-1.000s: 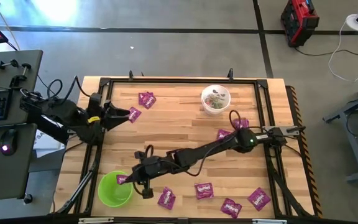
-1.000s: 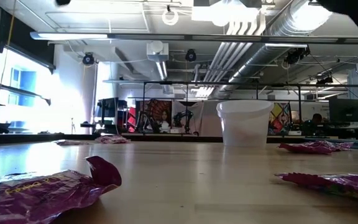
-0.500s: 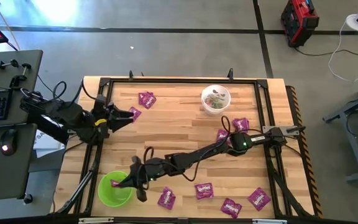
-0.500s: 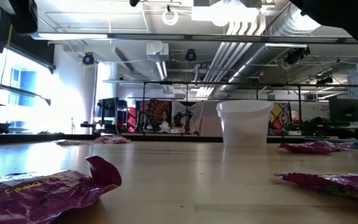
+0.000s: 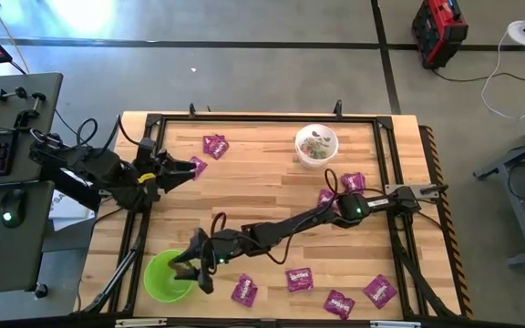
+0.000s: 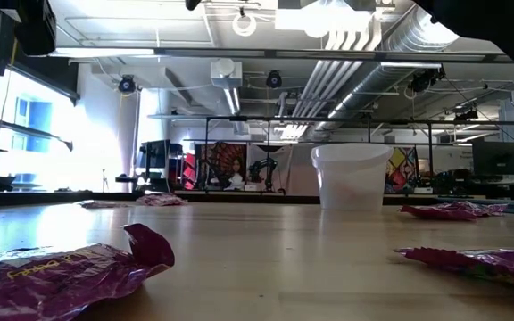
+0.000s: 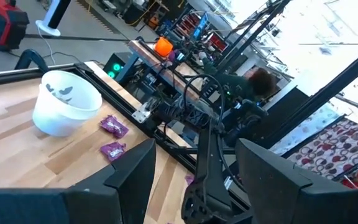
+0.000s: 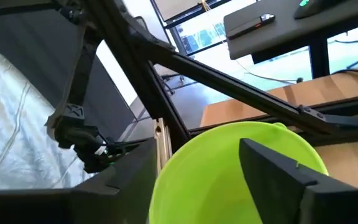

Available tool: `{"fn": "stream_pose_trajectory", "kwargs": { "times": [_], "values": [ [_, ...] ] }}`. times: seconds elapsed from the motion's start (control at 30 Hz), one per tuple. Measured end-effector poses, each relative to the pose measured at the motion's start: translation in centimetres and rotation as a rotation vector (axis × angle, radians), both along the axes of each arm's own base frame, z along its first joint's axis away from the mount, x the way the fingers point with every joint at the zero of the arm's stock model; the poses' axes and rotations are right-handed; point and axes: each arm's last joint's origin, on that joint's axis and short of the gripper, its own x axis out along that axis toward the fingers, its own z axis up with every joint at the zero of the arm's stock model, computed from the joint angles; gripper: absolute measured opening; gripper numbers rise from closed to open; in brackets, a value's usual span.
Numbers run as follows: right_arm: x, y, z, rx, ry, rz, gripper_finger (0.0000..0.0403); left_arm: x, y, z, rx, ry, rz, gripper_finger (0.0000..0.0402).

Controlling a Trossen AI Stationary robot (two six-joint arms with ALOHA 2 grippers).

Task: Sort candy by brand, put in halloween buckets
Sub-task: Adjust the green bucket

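Sitting at the near left corner of the table (image 5: 272,187) is the green bucket (image 5: 167,277), and the right gripper (image 5: 190,271) hovers right over its rim, reaching across from the far side on a long, low arm. From the right wrist view the fingers stand apart with nothing between them, the lime rim filling the gap below. No packet shows inside the bucket from here; I can't tell what lies in it. Just beside it on the wood, a purple packet (image 5: 243,291) lies flat, then another (image 5: 299,279), then two more (image 5: 338,302) (image 5: 379,291) toward the near right corner. Further up, a pair of packets (image 5: 340,189) sits near the right arm's base. The white bucket (image 5: 316,146) stands at the far edge, small sweets showing inside it, and one packet (image 5: 215,145) lies well to its left. Over on the left side, the left gripper (image 5: 184,169) waits above the table edge, fingers parted, with a packet (image 5: 196,169) in line with its tips from above; it hangs well clear of that packet.
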Motion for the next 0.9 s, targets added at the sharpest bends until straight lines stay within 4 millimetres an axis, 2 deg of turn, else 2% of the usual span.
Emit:
{"fn": "stream_pose_trajectory", "kwargs": {
  "times": [0.1, 0.2, 0.33, 0.43, 0.57, 0.63, 0.67, 0.8, 0.9],
  "values": [
    [-0.3, -0.5, 1.4, -0.06, -0.013, 0.036, 0.0235, 0.0, -0.1, 0.0, 0.0, 0.002, -0.029, 0.0211],
    [-1.2, -1.5, 4.2, -0.169, 0.003, 0.051, 0.0232, 0.0, -0.4, 0.0, 0.039, 0.011, -0.149, 0.0211],
    [-3.1, -3.1, 7.1, -0.351, 0.127, 0.047, 0.0214, 0.0, -0.7, -0.3, 0.063, 0.034, -0.233, 0.0211],
    [-5.0, -4.2, 8.6, -0.476, 0.252, 0.038, 0.0172, -0.1, -0.7, -0.6, 0.072, 0.07, -0.253, 0.0211],
    [-8.1, -4.6, 9.9, -0.565, 0.449, 0.073, 0.0071, 0.0, -1.0, -1.2, 0.08, 0.127, -0.332, 0.0211],
    [-9.4, -4.3, 9.4, -0.595, 0.571, 0.112, 0.0021, 0.2, -1.3, -1.4, 0.075, 0.149, -0.403, 0.0211],
    [-10.1, -4.1, 9.0, -0.615, 0.645, 0.136, 0.0012, 0.4, -1.5, -1.7, 0.067, 0.17, -0.439, 0.0211],
    [-12.7, -3.0, 5.9, -0.678, 0.931, 0.214, 0.0015, 1.6, -2.9, -3.3, 0.028, 0.329, -0.534, 0.0211],
    [-15.3, -2.0, 3.4, -0.672, 1.1, 0.264, 0.0003, 2.8, -5.1, -5.6, 0.033, 0.526, -0.615, 0.0206]
  ]
}}
